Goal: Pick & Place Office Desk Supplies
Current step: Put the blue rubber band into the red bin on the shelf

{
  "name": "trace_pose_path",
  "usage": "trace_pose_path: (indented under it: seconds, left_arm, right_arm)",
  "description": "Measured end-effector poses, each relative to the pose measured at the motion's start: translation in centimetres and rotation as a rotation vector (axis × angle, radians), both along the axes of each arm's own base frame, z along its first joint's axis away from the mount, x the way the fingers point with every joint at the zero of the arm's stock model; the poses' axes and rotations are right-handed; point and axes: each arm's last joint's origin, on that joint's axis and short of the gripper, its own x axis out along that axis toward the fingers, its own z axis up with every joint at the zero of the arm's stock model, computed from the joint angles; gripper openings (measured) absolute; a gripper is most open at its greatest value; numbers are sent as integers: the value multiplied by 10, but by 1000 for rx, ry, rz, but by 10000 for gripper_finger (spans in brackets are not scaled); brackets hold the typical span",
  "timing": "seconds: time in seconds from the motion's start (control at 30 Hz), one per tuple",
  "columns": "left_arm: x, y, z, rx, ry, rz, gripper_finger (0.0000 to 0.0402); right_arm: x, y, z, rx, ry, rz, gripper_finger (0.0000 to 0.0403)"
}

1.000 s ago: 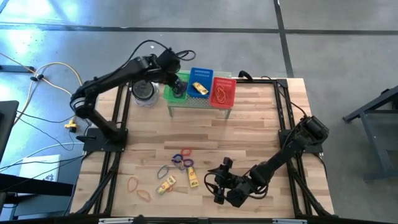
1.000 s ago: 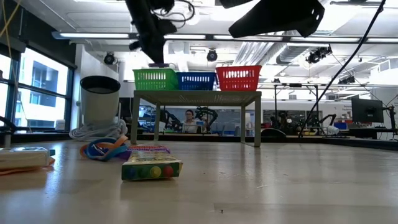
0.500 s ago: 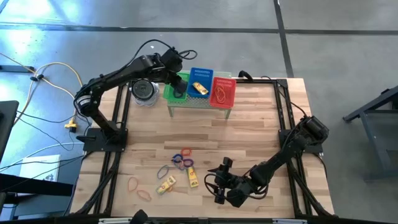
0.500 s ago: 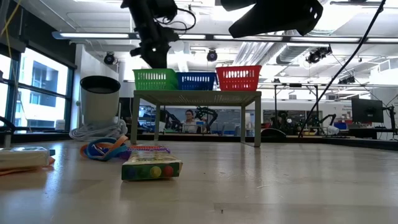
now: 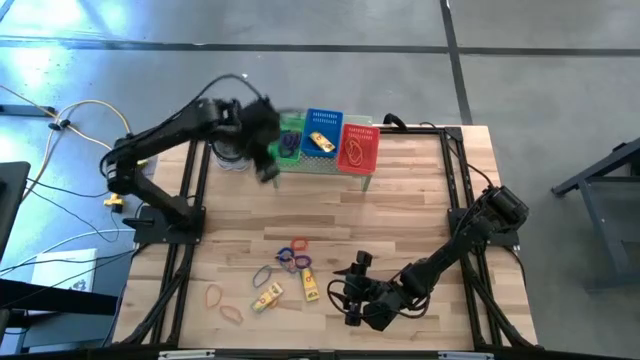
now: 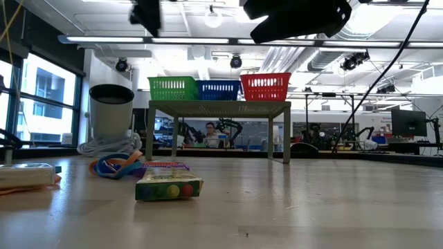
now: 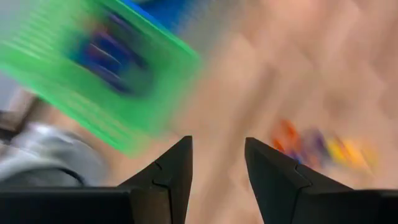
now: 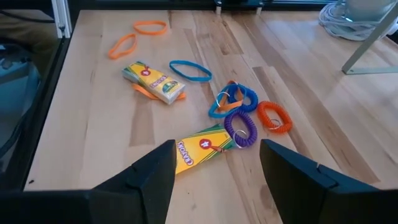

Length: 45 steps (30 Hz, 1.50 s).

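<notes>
1. High view shows me the left gripper (image 5: 268, 160) in the air just in front of the green basket (image 5: 290, 135), near the far edge of the table (image 5: 420, 215). Its wrist view shows the two fingers apart with nothing between them, so it is open and empty.
2. I see dark blue loops (image 7: 109, 56) lying inside the green basket. I think that basket is for loops like these.
3. I see the blue basket (image 5: 322, 130) with a yellow piece in it, and the red basket (image 5: 359, 147) with an orange band in it. I think each basket takes one kind of thing.
4. I see the three baskets sitting side by side on a small raised stand (image 6: 219, 107), so the arm has to go up and over the rims.
5. I see the right gripper (image 5: 352, 300) waiting low near the near edge of the table. Its fingers are open and hold nothing.
6. I see the rest of the supplies lying near the near edge: two crayon boxes (image 8: 200, 148), a blue band (image 8: 189, 71), orange bands (image 8: 150, 27), and curly purple (image 8: 241, 127), blue and orange loops.
7. I see the middle of the table bare, so there is lots of room to move. The right gripper is close to the pile, so I would watch that the arms do not bump.
</notes>
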Motion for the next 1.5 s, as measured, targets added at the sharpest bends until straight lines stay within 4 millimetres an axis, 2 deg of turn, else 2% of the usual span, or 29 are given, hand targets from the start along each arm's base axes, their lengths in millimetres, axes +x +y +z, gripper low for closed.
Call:
trace_pose_path:
  seconds: [0.13,0.37,0.47,0.57,0.77,0.9,1.03,1.2,1.5]
  left_arm:
    - [-5,-51,-2,-103,91,-150,141]
    - [-9,-132,-12,-184,152,-256,141]
    - [-13,-158,-22,-172,195,-242,141]
    - [-19,-174,-38,-114,237,-173,141]
    - [-27,-190,-88,-135,390,-25,141]
    - [-25,-193,-122,-124,413,-41,140]
    - [-20,-194,-148,-91,361,-76,140]
    - [-17,-193,-173,-48,279,-76,140]
    - [-7,-196,-196,-70,121,-77,140]
  right_arm:
    - [0,1,0,19,7,16,220]
    - [1,3,2,47,-6,42,220]
    - [2,4,2,58,-6,61,220]
    - [2,4,3,64,-12,68,220]
    - [3,5,4,81,-16,80,220]
    - [3,5,4,85,-20,82,220]
    - [3,5,4,86,-23,82,220]
    - [4,6,5,74,-23,89,220]
    - [6,2,5,36,-17,99,220]
